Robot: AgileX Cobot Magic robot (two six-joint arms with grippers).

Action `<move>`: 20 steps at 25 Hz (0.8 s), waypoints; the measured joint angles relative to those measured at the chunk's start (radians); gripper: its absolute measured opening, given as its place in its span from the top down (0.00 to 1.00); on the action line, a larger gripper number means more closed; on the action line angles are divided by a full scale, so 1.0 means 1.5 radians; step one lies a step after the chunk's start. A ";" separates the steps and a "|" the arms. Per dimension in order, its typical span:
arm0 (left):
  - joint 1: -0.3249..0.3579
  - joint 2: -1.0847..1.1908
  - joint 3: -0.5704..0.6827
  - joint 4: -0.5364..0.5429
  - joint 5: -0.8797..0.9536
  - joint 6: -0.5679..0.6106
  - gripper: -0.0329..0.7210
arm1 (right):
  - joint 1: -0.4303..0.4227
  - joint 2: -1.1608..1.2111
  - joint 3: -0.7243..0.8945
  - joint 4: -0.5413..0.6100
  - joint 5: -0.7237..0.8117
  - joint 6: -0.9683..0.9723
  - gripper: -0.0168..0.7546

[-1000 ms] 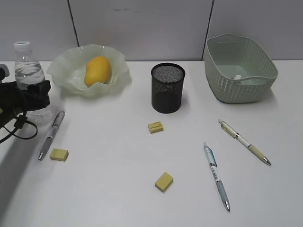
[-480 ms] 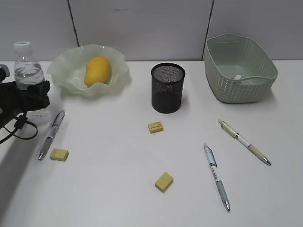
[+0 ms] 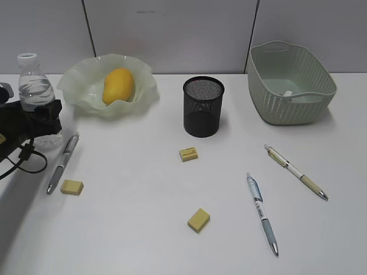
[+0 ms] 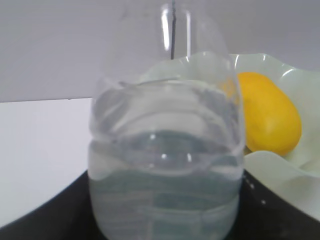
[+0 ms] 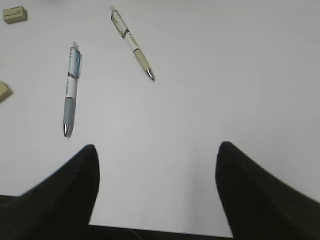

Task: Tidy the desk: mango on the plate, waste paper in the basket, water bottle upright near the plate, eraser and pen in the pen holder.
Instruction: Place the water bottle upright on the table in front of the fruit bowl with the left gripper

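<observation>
Left gripper [image 3: 46, 117] jaws grasp the upright clear plastic water bottle [image 3: 33, 86] beside the wavy green plate [image 3: 86, 77]; right jaws released. Next: let go, then gather pens.

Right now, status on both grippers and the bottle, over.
Left gripper around upright water bottle beside plate. Right gripper open, empty, above bare desk. Nothing in the way.

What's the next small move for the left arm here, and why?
Probably back the left gripper straight away from the water bottle. The bottle stands upright beside the plate, the mango is already in it, and pens and erasers still lie on the desk.
</observation>
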 joint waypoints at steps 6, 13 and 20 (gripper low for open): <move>0.000 0.000 0.017 -0.004 -0.017 0.001 0.30 | 0.000 0.000 0.000 0.000 -0.001 0.000 0.24; 0.000 0.000 0.019 -0.006 -0.019 0.003 0.24 | 0.000 0.000 0.000 0.000 -0.001 0.000 0.25; 0.000 0.000 0.038 -0.035 -0.016 0.003 0.23 | 0.000 0.000 0.000 0.000 -0.001 0.000 0.25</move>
